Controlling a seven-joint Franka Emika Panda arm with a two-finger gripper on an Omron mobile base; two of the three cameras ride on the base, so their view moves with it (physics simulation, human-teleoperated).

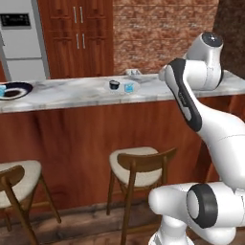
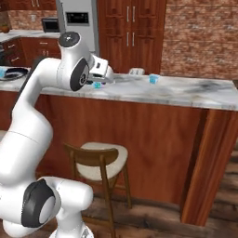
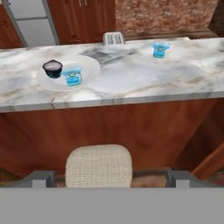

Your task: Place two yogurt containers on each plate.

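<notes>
A pale plate [image 3: 89,65] lies on the marble counter and carries one light-blue yogurt container [image 3: 72,76] beside a small black round cup [image 3: 52,68]. A second yogurt container [image 3: 160,49] stands alone on the counter further right, also visible in the right base view [image 2: 154,78]. Far left on the counter is the dark plate [image 1: 21,88], with another yogurt container [image 1: 2,90] at its left edge. My gripper [image 3: 109,178] is open and holds nothing. It hangs back from the counter's front edge, above a stool, facing the pale plate.
A small white box-like item [image 3: 113,38] sits at the counter's back edge. A cushioned wooden stool [image 3: 99,165] stands right below the gripper, and another stool [image 1: 12,184] is further left. A fridge [image 1: 21,38] and wooden cabinets stand behind the counter.
</notes>
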